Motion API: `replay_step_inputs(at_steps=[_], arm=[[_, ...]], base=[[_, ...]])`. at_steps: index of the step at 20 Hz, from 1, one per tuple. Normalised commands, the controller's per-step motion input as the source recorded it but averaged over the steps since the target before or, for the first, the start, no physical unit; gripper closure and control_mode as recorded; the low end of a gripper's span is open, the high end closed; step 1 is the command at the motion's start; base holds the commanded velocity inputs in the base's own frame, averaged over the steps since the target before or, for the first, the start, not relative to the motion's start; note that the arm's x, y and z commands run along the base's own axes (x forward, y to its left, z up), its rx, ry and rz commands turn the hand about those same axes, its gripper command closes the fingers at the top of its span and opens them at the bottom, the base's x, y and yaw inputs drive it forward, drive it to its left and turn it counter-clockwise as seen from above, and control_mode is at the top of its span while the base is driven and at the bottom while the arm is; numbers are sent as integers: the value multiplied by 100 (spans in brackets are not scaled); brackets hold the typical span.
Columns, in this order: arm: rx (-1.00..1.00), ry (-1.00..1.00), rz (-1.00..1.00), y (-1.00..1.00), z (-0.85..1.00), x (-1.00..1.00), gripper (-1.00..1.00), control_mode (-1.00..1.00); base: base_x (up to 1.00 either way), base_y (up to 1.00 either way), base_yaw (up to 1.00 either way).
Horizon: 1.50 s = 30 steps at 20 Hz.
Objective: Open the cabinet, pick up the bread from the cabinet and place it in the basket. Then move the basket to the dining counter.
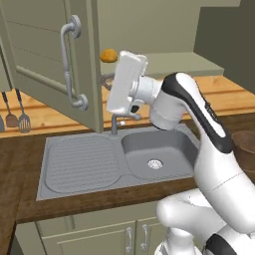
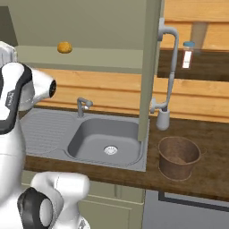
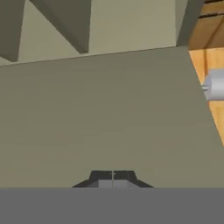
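Observation:
The cabinet (image 1: 47, 55) stands open, its left door swung towards me and its right door (image 2: 150, 67) seen edge-on. The bread (image 1: 108, 55), a small golden bun, lies on the cabinet's shelf (image 2: 65, 47). My white hand (image 1: 127, 82) is raised just right of and below the bread, in front of the shelf edge. My gripper (image 3: 113, 177) is shut with nothing between its tips and faces a flat olive cabinet surface. The brown basket (image 2: 179, 157) stands on the dark wood counter right of the sink, and my arm partly hides the basket (image 1: 246, 147). The dining counter is out of view.
A grey sink (image 1: 149, 152) with a drainboard and a small faucet (image 2: 82, 106) lies below the cabinet. The left door's curved handle (image 1: 69, 64) juts out near my hand. Utensils (image 1: 15, 117) hang on the orange wood wall. A bottle (image 2: 188, 56) sits on a shelf at the right.

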Motion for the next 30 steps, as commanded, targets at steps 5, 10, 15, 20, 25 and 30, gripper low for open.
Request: replay_step_inputs(at_steps=[5, 10, 15, 20, 25, 30], arm=[[1, 1, 45, 86, 0, 40, 100, -100], [0, 0, 38, 100, -8, 18, 100, -100], [-3, 0, 36, 100, -2, -11, 100, -100], [-7, -3, 26, 100, 0, -33, 100, -100], [-6, -8, 1, 74, -2, 3, 100, -100], [-2, -16, -4, -20, 21, 2, 100, -100]], base=[[0, 0, 0], [0, 0, 0], [0, 0, 0], [0, 0, 0], [0, 0, 0], [0, 0, 0]])
